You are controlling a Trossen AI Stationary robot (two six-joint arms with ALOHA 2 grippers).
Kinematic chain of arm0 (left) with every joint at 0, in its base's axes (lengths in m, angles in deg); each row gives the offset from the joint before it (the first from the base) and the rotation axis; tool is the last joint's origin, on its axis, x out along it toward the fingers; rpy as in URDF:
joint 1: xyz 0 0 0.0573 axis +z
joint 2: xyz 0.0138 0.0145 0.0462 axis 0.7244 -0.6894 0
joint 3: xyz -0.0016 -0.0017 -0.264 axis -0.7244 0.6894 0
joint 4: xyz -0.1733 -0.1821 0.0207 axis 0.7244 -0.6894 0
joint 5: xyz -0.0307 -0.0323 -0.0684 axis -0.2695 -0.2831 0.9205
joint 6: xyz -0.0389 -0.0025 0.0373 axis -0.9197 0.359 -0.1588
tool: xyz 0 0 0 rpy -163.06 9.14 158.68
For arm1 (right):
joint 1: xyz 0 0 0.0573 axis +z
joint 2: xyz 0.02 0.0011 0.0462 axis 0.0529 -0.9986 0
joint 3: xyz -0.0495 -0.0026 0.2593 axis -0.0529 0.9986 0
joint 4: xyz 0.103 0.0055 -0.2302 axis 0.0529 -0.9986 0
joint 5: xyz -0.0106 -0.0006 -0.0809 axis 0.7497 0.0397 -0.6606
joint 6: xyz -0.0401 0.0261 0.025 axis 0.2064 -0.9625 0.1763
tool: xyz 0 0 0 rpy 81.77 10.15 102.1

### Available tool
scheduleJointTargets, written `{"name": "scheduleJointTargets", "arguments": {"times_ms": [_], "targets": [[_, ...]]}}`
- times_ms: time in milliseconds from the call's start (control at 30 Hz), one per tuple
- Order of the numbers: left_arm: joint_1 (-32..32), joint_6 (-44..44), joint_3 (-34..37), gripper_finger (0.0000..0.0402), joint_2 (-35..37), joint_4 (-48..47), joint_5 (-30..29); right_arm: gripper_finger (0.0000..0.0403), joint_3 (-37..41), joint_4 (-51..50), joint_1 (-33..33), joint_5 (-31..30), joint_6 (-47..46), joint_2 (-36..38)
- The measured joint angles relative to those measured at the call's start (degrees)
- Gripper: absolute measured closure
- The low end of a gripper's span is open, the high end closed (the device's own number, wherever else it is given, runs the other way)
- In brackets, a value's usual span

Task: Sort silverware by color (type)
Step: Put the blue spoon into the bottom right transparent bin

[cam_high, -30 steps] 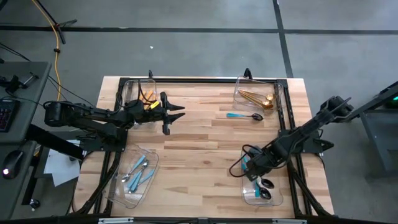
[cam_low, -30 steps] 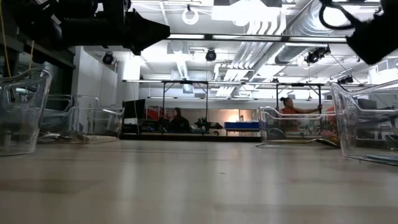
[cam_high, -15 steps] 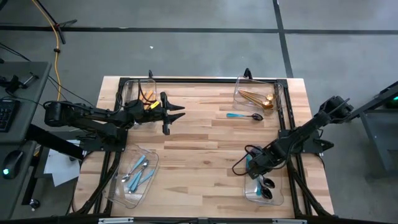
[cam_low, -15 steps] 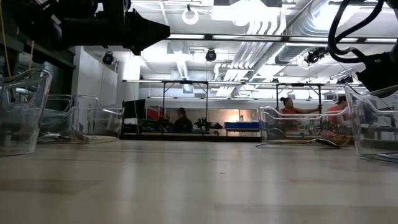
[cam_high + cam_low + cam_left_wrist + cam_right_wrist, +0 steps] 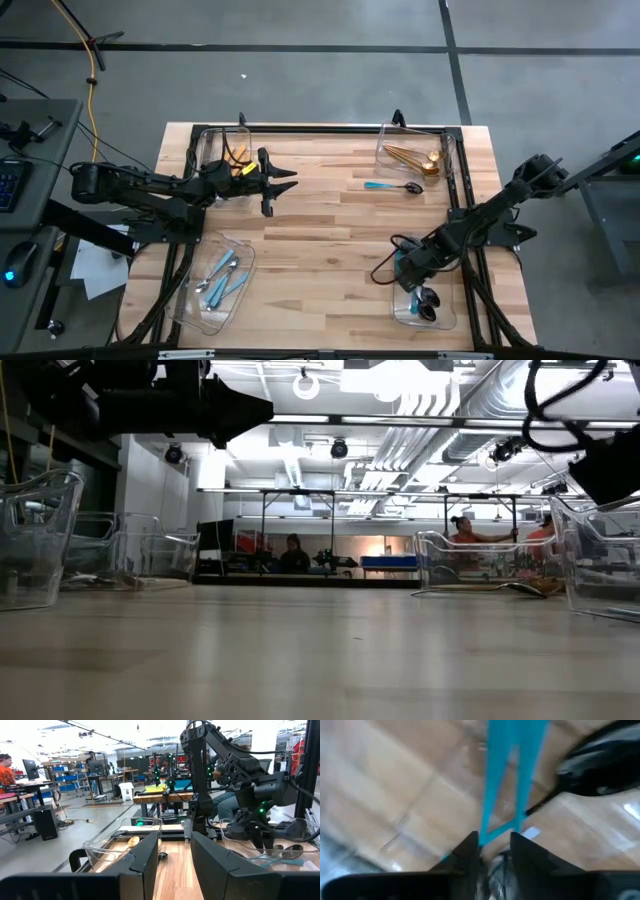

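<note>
- A teal-handled piece point(image 5: 502, 785) sits right at the right gripper point(image 5: 411, 272), over the clear bin point(image 5: 450, 318) at the table's front right corner, presumably because that bin takes the black-and-teal set; black spoon bowls point(image 5: 428, 300) already lie in it.
- In the right wrist view the two dark fingers stand a little apart with the teal handles between and beyond them. The piece is not clamped, but whether it is being let go cannot be told.
- One more teal-handled black spoon point(image 5: 393, 186) lies loose on the tabletop near the back right corner, just beside the bin of gold pieces point(image 5: 418, 160); it looks unsorted.
- Light-blue-handled silverware point(image 5: 221, 277) lies in the front left bin point(image 5: 192, 312), and orange handles point(image 5: 239, 158) show in the back left bin point(image 5: 203, 140), so each corner seems to take one colour.
- The left gripper point(image 5: 281, 182) hangs above the tabletop beside the back left bin, its fingers parted and empty, seemingly waiting.
- The right arm covers part of the front right bin, so the pieces there cannot be counted.
- The right wrist view is too smeared to tell forks from spoons.
- The low view shows bin walls and dark arm parts above.
- People point(image 5: 291, 547) work in the room beyond the table.
</note>
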Motion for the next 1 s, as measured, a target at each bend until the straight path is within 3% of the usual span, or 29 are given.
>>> {"name": "scheduleJointTargets", "arguments": {"times_ms": [233, 433, 533, 700, 767, 900, 1000], "targets": [[0.0, 0.0, 0.0, 0.0295, 0.0, 0.0, 0.0, 0.0253, -6.0, -1.5, 0.0, 4.8, 11.1, 0.0], [0.0, 0.0, 0.0, 0.0295, 0.0, 0.0, 0.0, 0.0247, -18.9, -17.5, 0.0, 1.8, 19.1, 0.0], [0.0, 0.0, 0.0, 0.0296, 0.0, 0.0, 0.0, 0.0252, -27.1, -28.7, 0.0, -8.6, 22.9, 0.0], [0.0, 0.0, 0.0, 0.0296, 0.0, 0.0, 0.0, 0.0254, -36.7, -44.8, -0.3, -36.2, 23.1, 0.0], [0.0, 0.0, 0.0, 0.0295, 0.0, 0.0, 0.0, 0.0254, -37.9, -49.7, -1.6, -44.2, 20.8, 0.0], [0.0, 0.0, 0.0, 0.0296, 0.0, 0.0, 0.0, 0.0254, -35.4, -53.3, -5.9, -53.7, 17.8, 1.0], [0.0, -0.1, 0.0, 0.0295, 0.0, 0.0, 0.0, 0.0254, -29.2, -48.1, -10.7, -54.9, 20.6, 3.3]]}}
